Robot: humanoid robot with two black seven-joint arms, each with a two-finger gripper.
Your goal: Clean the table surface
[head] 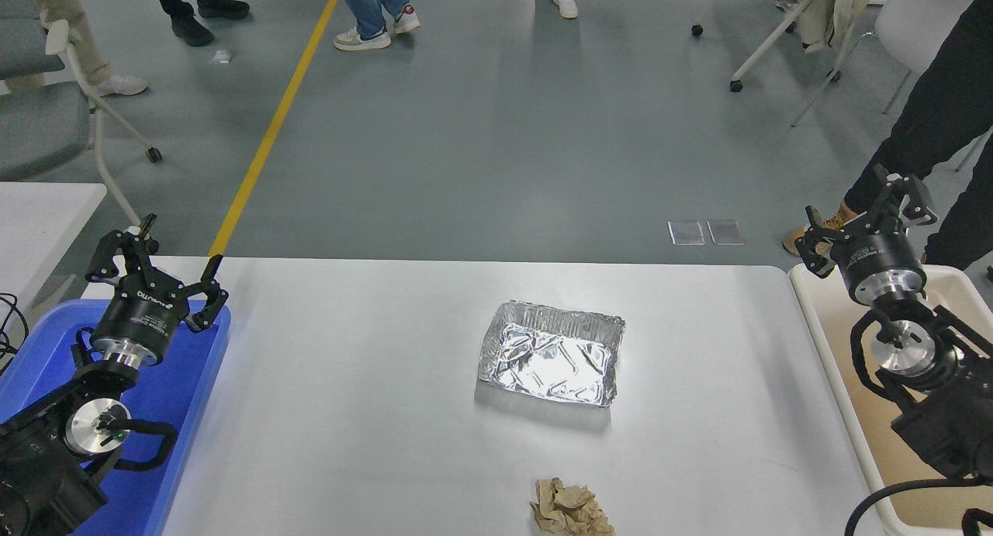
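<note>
Foil tray (552, 354) on table surface (349, 381); left tool (155, 261), right tool (867, 214) spread wide.

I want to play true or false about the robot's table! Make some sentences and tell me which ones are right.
1. A shiny foil tray sits on the table surface. True.
2. The crumpled brown paper lies inside the foil tray. False: it lies on the table, nearer the camera, apart from the tray.
3. The right gripper holds the paper. False: it is open and empty, above the beige bin.
4. The left gripper is open above the blue bin. True.
</note>
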